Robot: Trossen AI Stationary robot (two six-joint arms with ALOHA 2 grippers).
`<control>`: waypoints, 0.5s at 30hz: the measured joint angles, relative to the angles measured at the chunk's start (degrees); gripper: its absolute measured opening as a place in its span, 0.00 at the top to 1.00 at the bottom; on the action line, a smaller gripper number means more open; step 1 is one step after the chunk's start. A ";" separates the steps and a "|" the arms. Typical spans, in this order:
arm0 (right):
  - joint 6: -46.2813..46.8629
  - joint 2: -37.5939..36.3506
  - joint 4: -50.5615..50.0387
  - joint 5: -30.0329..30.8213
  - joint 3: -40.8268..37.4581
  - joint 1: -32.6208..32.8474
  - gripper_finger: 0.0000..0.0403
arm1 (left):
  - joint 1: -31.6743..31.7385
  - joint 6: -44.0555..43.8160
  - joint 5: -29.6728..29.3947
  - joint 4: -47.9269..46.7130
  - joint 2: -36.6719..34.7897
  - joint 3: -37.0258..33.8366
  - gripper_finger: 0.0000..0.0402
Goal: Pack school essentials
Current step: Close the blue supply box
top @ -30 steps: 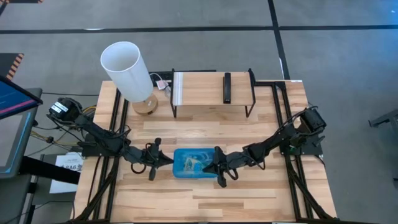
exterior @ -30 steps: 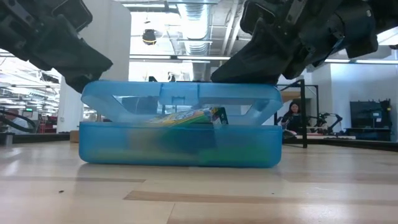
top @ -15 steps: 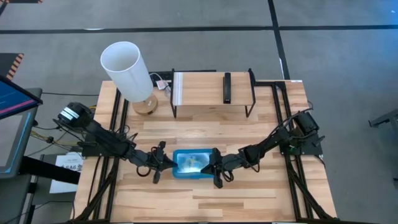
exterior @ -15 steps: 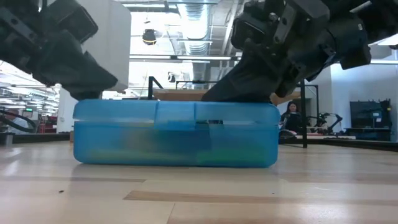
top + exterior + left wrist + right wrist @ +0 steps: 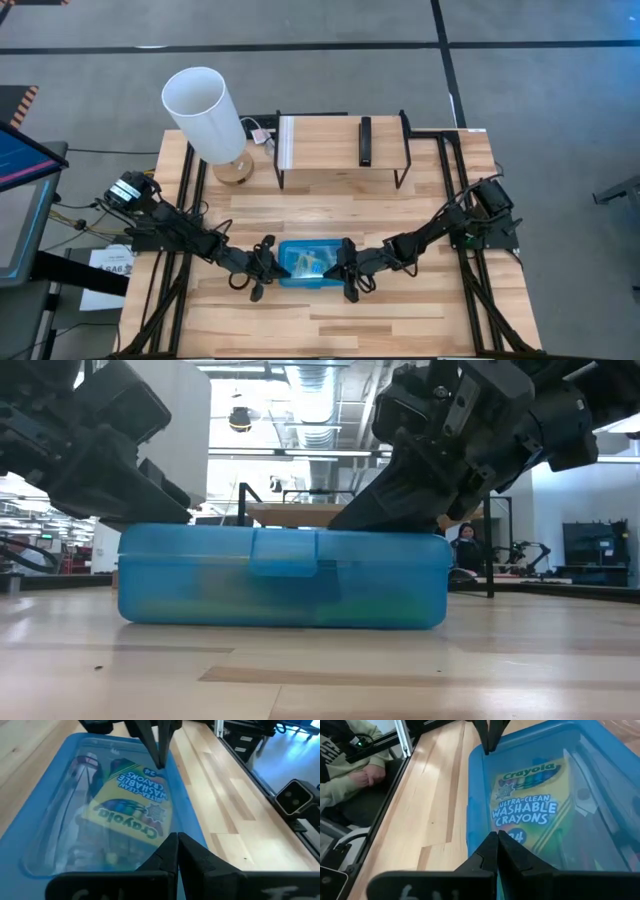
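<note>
The blue translucent case (image 5: 312, 263) lies flat on the table with its lid down (image 5: 280, 575). Through the lid I see the green-yellow crayon box (image 5: 132, 805) (image 5: 535, 805), with other stationery dim beside it. My left gripper (image 5: 266, 263) (image 5: 177, 845) is shut at the case's left end. My right gripper (image 5: 346, 268) (image 5: 497, 845) is shut at its right end. In the low view both grippers sit on top of the lid, the left (image 5: 150, 510) and the right (image 5: 390, 515). My left gripper rests its shut fingertips on the lid's left end (image 5: 150, 840), slanting down from the table's left. The case stays flat on the table. My right gripper rests its shut fingertips on the lid's right end (image 5: 480, 827), slanting down from the table's right.
A lamp with a white shade (image 5: 205, 110) stands at the far left. A black wire rack (image 5: 340, 150) at the far edge carries a black bar (image 5: 365, 140). A seated person (image 5: 350, 765) shows beyond the table. Bare wood lies near the case's front (image 5: 320, 670).
The case's lid, ajar with the crayon box poking up a second ago, has come down flat on the case. My left gripper has moved toward the table's right, onto the lid's left end. My right gripper has lowered with the lid.
</note>
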 joint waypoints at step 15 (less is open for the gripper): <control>-0.01 -0.07 -3.54 0.31 0.03 -1.01 0.94 | 1.12 -2.67 -0.06 -3.68 -0.16 0.07 1.00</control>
